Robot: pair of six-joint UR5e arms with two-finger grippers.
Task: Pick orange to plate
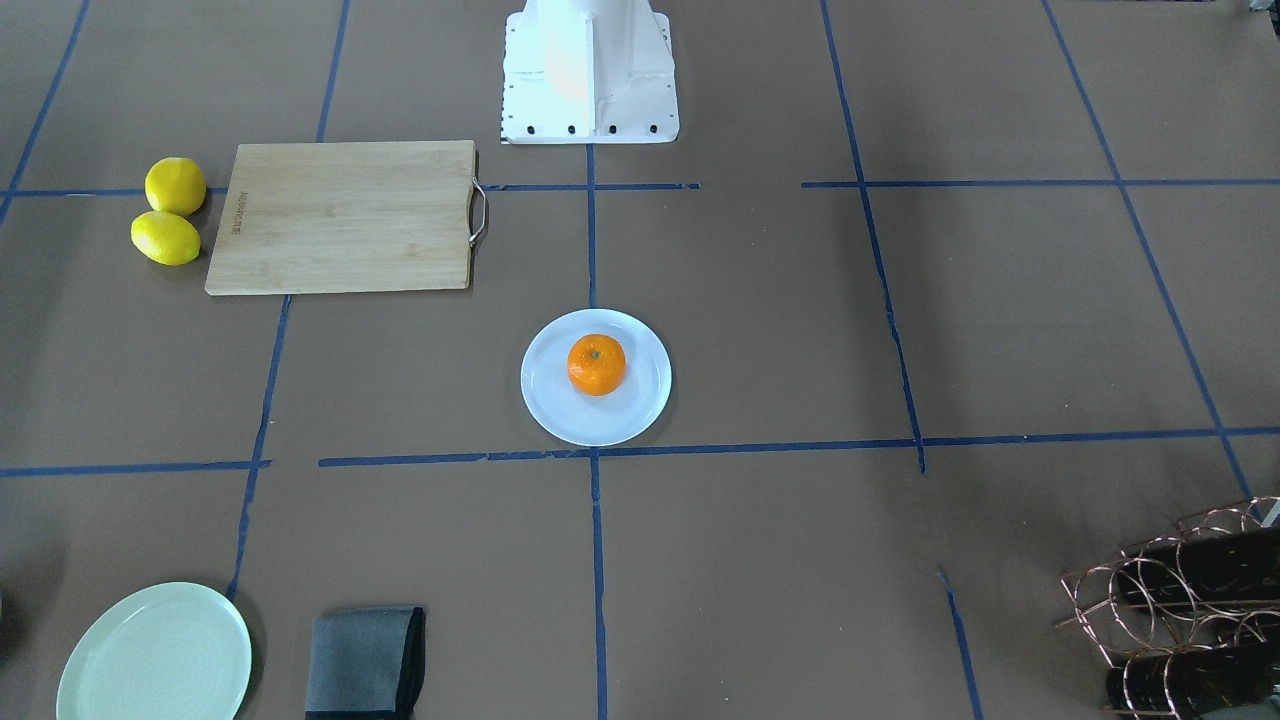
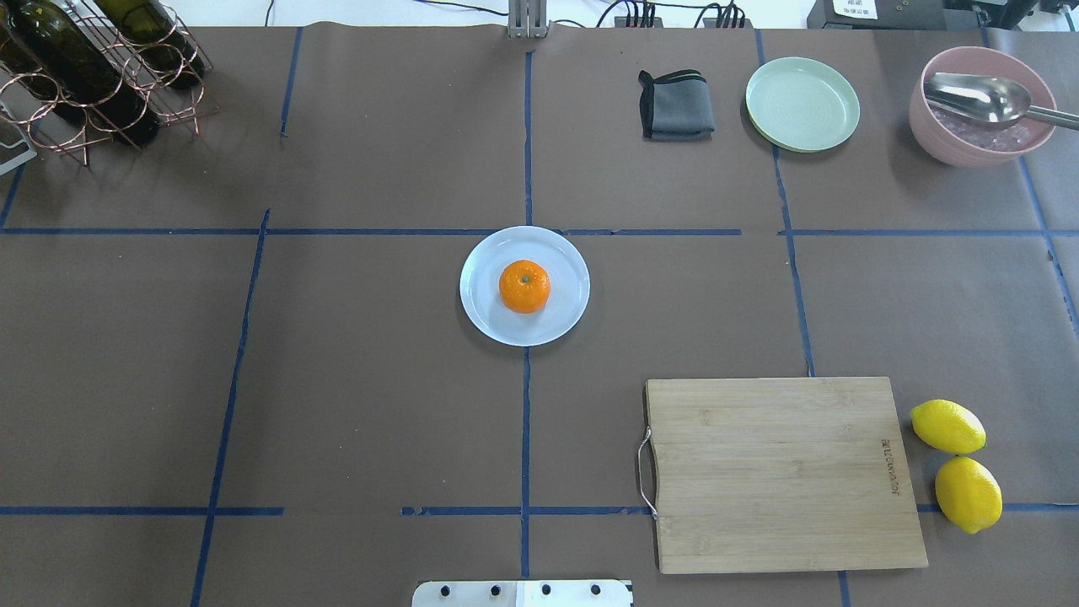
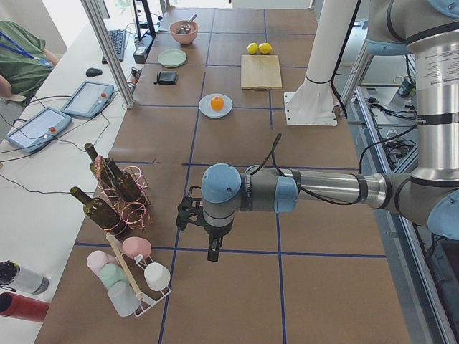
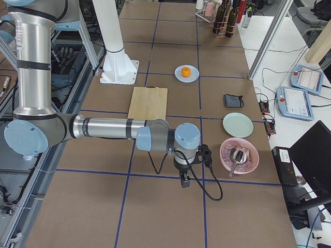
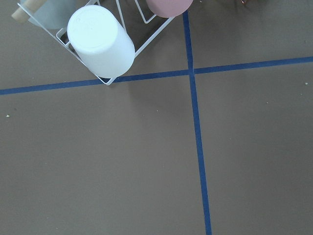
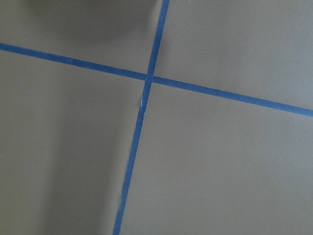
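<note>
The orange (image 2: 524, 286) rests in the middle of the white plate (image 2: 483, 314) at the table's centre; it also shows as the orange (image 1: 596, 364) on the plate (image 1: 548, 405), and small in the side views as the orange (image 3: 217, 103) and the orange (image 4: 185, 72). No gripper is near it. My left gripper (image 3: 213, 253) hangs far off at the table's left end beside a cup rack; whether it is open or shut I cannot tell. My right gripper (image 4: 184, 182) hangs at the right end near the pink bowl; its state I cannot tell either.
A wooden cutting board (image 2: 784, 472) lies at the right with two lemons (image 2: 947, 426) beside it. A pale green plate (image 2: 802, 103), a folded grey cloth (image 2: 676, 105) and a pink bowl with a spoon (image 2: 978, 110) stand at the far right. A bottle rack (image 2: 93, 76) sits far left.
</note>
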